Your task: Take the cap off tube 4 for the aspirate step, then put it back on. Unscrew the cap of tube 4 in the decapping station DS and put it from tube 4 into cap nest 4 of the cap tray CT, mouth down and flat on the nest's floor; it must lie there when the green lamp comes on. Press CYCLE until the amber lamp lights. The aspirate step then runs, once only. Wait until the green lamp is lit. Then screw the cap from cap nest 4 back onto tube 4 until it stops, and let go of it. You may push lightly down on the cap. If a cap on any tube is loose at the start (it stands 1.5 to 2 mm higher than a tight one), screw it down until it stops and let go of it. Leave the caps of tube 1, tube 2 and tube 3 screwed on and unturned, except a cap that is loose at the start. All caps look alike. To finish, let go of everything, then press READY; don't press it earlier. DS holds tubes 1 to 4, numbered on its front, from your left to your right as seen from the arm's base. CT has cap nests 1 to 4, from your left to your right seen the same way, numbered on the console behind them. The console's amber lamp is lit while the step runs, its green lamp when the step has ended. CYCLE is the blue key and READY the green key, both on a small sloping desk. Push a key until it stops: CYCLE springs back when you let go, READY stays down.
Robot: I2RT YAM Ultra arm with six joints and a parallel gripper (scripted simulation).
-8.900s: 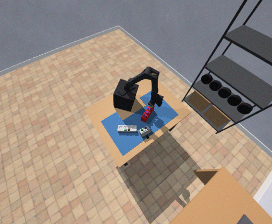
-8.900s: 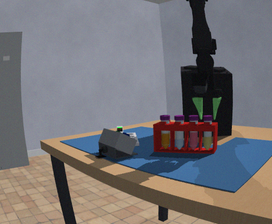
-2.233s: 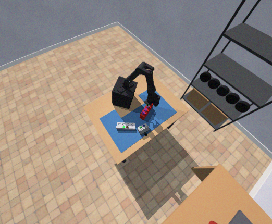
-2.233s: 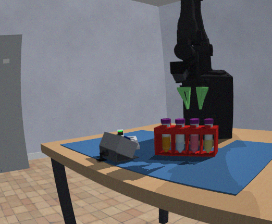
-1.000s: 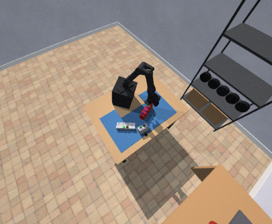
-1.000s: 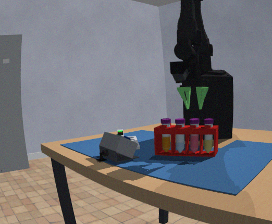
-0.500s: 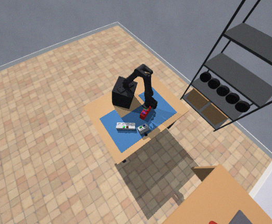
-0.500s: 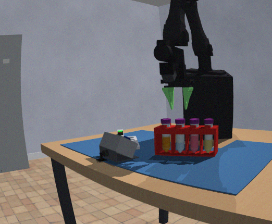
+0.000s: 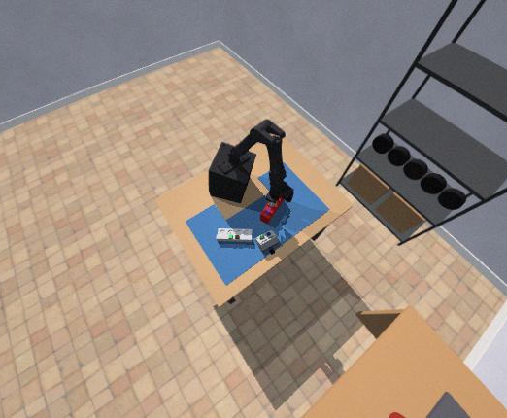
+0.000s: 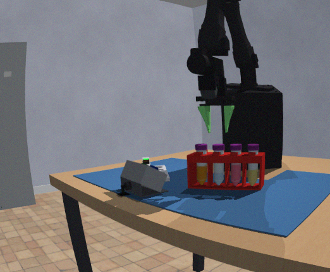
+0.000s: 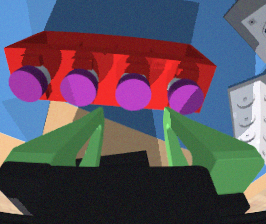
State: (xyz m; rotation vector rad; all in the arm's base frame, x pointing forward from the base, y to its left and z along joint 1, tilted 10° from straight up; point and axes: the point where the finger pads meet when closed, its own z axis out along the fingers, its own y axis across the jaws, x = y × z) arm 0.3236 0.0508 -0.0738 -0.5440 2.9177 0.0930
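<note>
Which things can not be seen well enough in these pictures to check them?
- Cap nests of the cap tray: too small in the top view; the sloping desk hides them in the exterior view, and the wrist view's right edge cuts them off.
- Numbers on the decapping station: not legible in any view.
- Cap height differences, tight or loose: too fine to judge.
- Gripper: the arm hides it in the top view.
</note>
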